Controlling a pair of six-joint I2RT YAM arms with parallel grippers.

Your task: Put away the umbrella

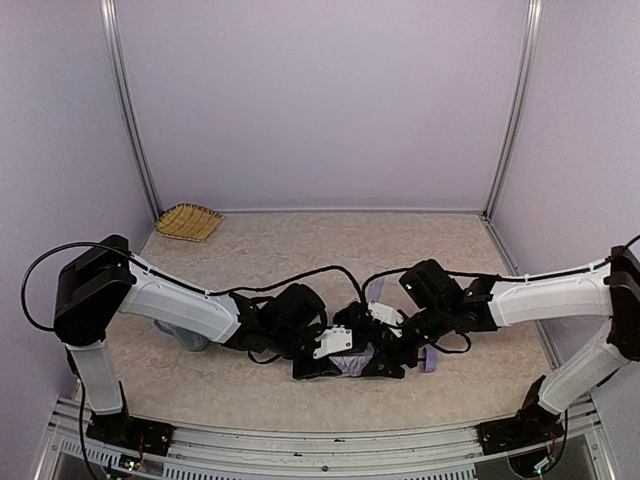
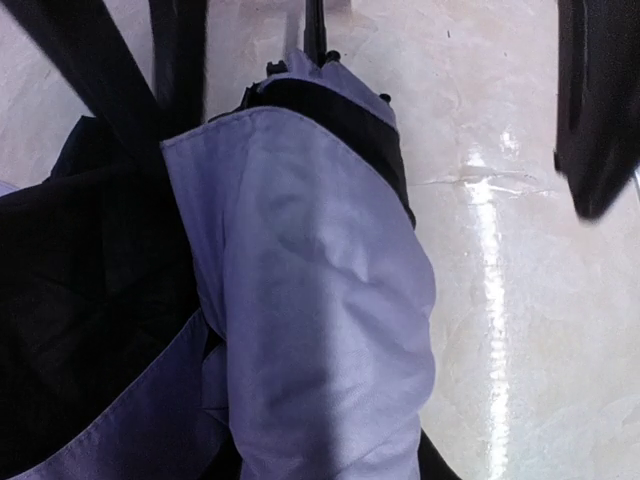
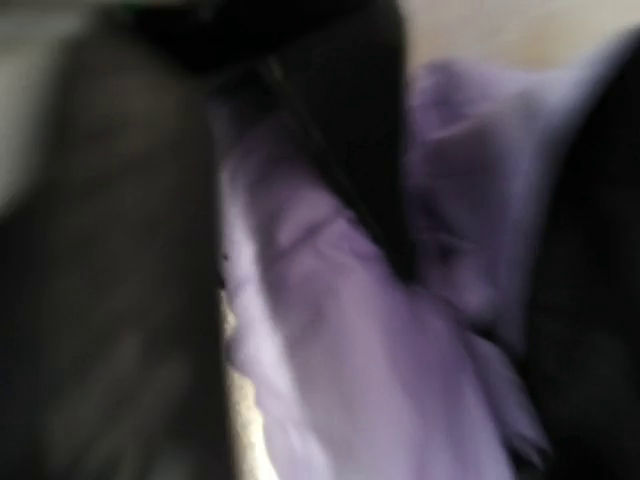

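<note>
The umbrella [image 1: 350, 363] lies collapsed on the table at the near middle, with lavender fabric and black lining. Both grippers meet over it. My left gripper [image 1: 328, 350] is on its left side. In the left wrist view the lavender fabric [image 2: 320, 300] fills the space at the jaws and hides the fingers, and the thin black shaft [image 2: 315, 25] runs off the top. My right gripper [image 1: 386, 346] presses in from the right. Its view is blurred, with lavender fabric [image 3: 340, 360] beside a dark finger [image 3: 100, 300]. A small lavender piece [image 1: 430, 360] shows by the right gripper.
A woven yellow basket [image 1: 188, 221] sits at the far left corner. A grey-blue mug [image 1: 192, 343] stands partly hidden under the left arm. Metal frame posts and lavender walls enclose the table. Cables loop over both wrists.
</note>
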